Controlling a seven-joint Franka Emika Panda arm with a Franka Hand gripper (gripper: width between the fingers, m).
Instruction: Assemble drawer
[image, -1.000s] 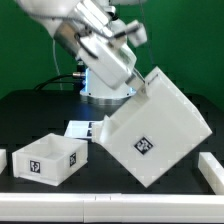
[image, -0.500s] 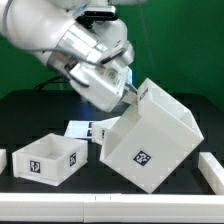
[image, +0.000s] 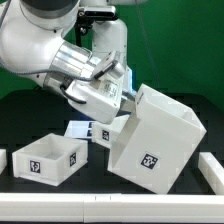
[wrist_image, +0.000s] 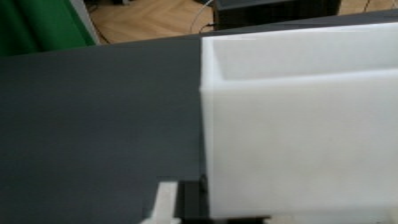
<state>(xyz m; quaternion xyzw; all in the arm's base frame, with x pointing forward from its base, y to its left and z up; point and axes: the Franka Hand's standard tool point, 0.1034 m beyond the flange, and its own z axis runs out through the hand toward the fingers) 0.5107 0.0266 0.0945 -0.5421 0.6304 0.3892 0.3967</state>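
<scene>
A large white open box with a marker tag, the drawer's casing, stands tilted on its lower edge at the exterior view's right. My gripper is shut on the casing's upper left wall. In the wrist view the casing wall fills one side and one white finger lies against its outside; the other finger is hidden. A smaller white open box with tags, the drawer, sits on the black table at the exterior view's left, apart from the casing.
The marker board lies flat behind the two boxes. A white rail runs along the table's front edge, with white blocks at the right and left ends.
The arm has swung down and toward the exterior view's left. The casing in its grip has turned closer to upright and its tagged face has dropped lower.
</scene>
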